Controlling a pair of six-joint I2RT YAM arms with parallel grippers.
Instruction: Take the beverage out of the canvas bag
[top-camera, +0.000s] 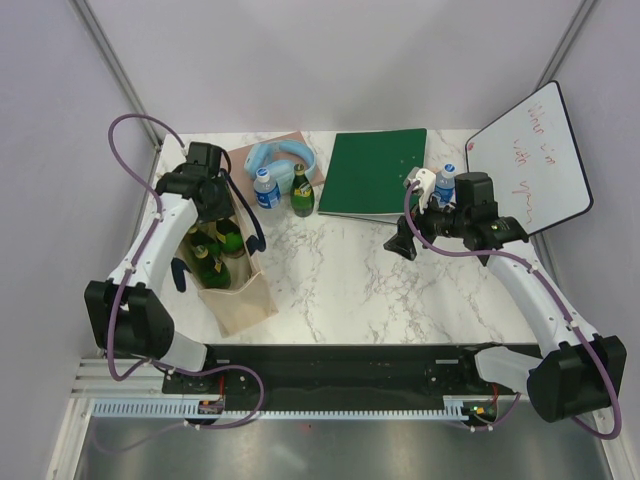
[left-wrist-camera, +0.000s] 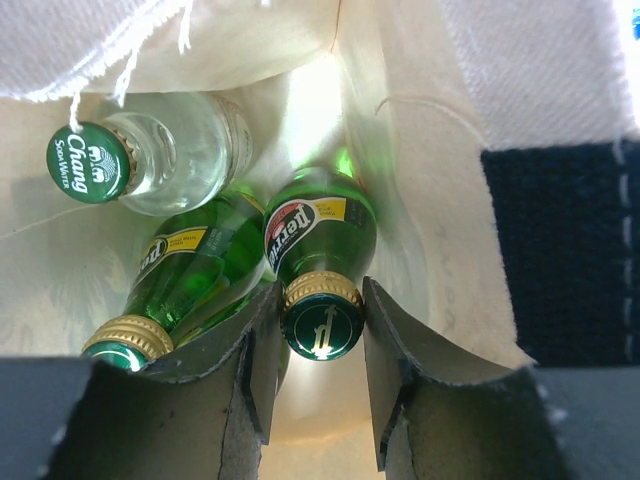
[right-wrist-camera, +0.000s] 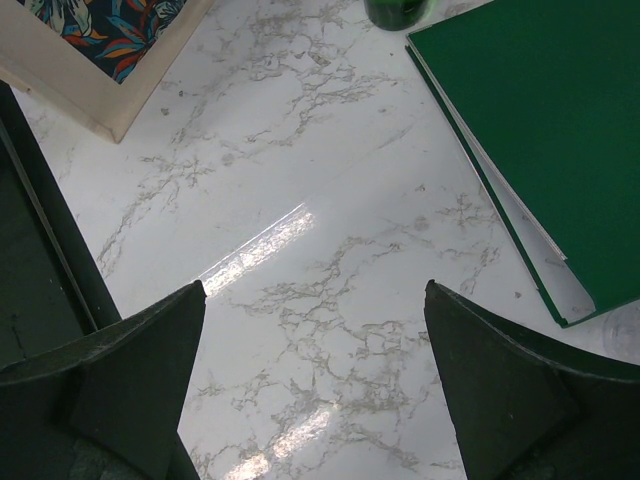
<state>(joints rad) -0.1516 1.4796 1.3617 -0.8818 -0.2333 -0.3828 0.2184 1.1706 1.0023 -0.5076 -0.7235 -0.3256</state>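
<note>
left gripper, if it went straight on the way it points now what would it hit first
The Perrier bottle: the left gripper straddles its cap, so pushing deeper into the canvas bag would probably bring the palm down onto that cap first. How much gap is left is hard to judge.

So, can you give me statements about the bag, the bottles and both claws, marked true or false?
The left claw is inside the canvas bag, straddling the cap of a green Perrier bottle. True.
The right claw holds a bottle. False: it is open and empty above the table.
The bag contains only green bottles. False: a clear Chang bottle is in it too.
The green binder lies closed on the table. True.
</note>
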